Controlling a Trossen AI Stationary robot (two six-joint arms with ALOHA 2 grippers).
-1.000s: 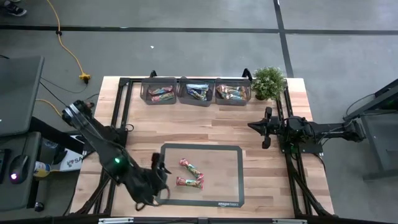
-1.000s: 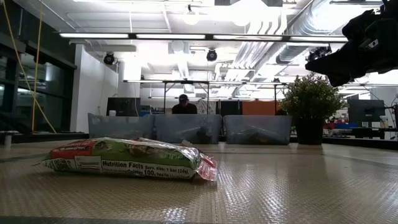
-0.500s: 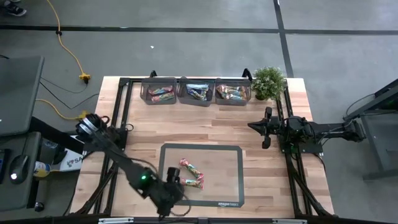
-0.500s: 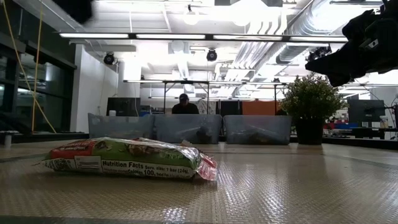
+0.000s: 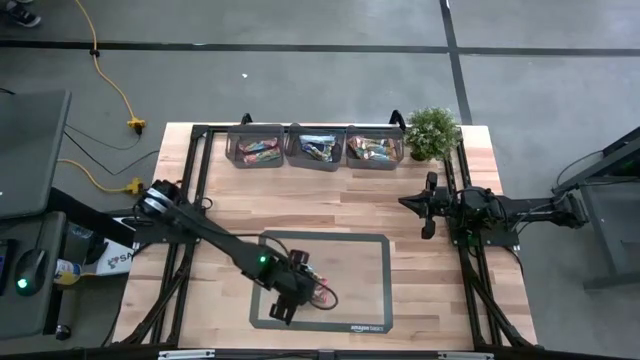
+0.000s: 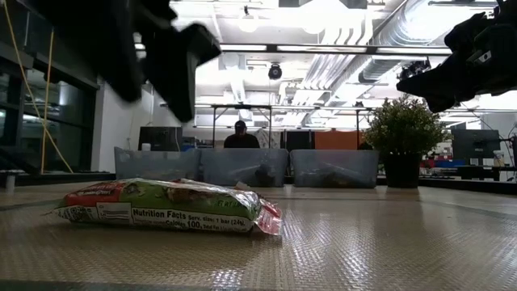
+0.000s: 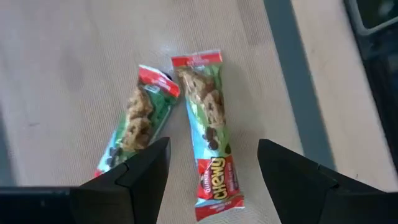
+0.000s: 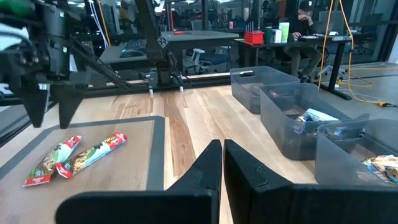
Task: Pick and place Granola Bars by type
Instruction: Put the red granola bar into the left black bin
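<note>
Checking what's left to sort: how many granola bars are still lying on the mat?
2. Both granola bars lie side by side on the mat, under the open left gripper: one between its fingers, the other beside it.

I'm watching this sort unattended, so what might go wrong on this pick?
The two granola bars on the mat nearly touch at one end, so the open left gripper, hovering above them, may nudge or catch both. Their shiny wrappers could also slip. The right gripper waits shut near the plant.
</note>
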